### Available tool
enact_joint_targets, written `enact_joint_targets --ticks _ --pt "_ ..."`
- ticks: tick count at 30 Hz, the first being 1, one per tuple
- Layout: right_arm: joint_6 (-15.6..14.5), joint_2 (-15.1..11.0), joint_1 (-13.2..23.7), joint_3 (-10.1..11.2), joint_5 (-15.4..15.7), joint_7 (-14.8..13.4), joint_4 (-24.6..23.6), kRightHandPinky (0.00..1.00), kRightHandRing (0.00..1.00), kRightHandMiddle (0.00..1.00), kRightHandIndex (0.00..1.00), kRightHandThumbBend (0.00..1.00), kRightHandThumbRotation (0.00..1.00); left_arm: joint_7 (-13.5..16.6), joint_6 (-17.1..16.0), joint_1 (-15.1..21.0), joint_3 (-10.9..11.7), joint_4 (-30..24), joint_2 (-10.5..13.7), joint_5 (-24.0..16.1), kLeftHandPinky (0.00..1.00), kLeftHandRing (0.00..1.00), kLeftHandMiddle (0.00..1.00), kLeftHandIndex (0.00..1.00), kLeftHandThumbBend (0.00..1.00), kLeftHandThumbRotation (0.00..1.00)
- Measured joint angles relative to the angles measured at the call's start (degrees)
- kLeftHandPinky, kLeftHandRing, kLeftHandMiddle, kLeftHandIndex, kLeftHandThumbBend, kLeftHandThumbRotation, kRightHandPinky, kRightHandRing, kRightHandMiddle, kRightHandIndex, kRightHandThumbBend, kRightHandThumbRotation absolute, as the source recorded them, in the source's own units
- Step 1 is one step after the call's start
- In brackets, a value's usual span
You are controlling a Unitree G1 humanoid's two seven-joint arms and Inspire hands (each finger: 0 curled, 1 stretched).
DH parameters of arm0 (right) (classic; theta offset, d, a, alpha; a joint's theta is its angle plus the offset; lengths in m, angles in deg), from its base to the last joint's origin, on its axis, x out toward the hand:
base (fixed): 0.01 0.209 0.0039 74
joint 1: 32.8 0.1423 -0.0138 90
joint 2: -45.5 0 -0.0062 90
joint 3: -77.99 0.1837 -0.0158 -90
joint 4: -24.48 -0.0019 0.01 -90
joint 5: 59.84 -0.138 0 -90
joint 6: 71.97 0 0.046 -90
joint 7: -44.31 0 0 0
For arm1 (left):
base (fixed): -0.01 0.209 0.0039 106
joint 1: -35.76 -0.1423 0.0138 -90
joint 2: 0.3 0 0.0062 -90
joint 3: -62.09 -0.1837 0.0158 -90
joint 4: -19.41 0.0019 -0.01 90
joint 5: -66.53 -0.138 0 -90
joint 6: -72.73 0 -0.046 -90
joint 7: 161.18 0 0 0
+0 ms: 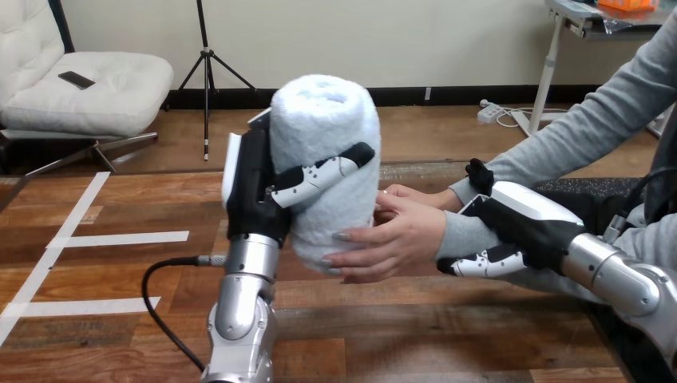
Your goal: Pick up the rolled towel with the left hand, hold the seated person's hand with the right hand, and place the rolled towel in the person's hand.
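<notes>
White rolled towel (323, 128) gripped by left hand (255, 187), person's hand (399, 235) touching it, right hand (528, 225) clasping person's wrist (461, 233).

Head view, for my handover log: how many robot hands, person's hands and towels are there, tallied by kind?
Robot hands: 2, the left hand and the right hand
Person's hands: 2, the near hand and the far hand
Rolled towel: 1
Total: 5
</notes>
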Motion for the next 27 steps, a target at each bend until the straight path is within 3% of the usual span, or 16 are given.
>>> enact_joint_targets --ticks 27 --pt "-1.04 2.37 0.73 -0.01 1.29 0.19 0.00 0.17 0.21 0.27 0.28 0.49 0.41 -0.38 -0.02 -0.01 -0.09 1.26 -0.47 -0.68 0.32 0.35 0.40 0.41 0.58 0.00"
